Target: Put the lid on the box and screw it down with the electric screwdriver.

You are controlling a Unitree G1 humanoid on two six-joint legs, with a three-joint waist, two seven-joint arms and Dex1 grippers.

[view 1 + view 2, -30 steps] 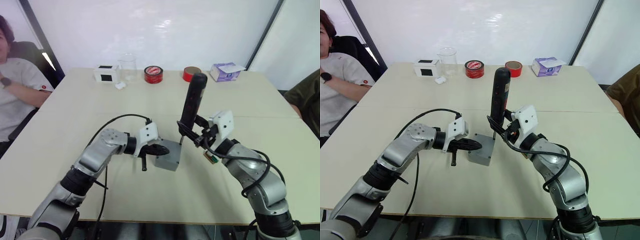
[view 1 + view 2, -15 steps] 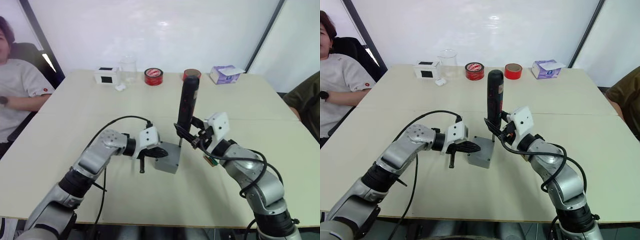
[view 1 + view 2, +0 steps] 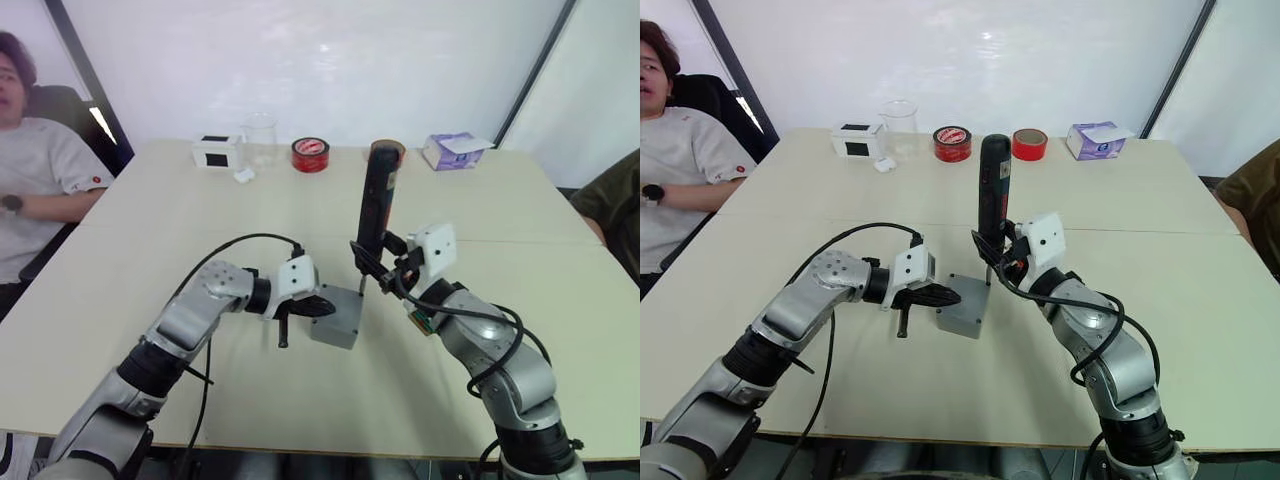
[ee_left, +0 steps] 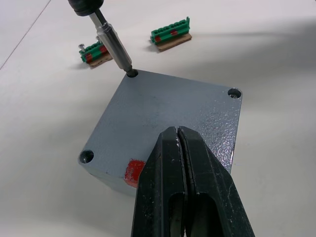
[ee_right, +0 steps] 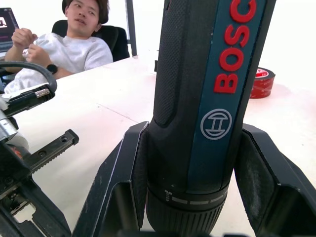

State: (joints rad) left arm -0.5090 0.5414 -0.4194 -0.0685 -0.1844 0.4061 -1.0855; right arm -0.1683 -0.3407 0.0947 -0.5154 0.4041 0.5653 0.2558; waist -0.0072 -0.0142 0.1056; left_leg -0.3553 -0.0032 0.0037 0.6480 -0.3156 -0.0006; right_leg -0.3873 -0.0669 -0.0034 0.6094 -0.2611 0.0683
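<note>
The right hand (image 3: 996,252) is gripping the one electric screwdriver (image 3: 991,200) upright, its bit sitting in a corner screw hole of the lid (image 4: 168,118). The left hand (image 4: 180,163) is reaching in from the side with its fingers pressed closed, resting on the lid atop the single box (image 3: 962,307), mid-tabletop (image 3: 840,200). Two green pieces (image 4: 170,37) are lying beyond it.

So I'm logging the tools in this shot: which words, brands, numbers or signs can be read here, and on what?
"BOSC", red letters cut off by the frame edge, on the blue strip of the electric screwdriver clamped in the right end effector.
A round logo, a circle with an H-like mark, below those letters on the same strip.
Red tape rolls: any print too small to read.
White-and-black box: no legible text.
</note>
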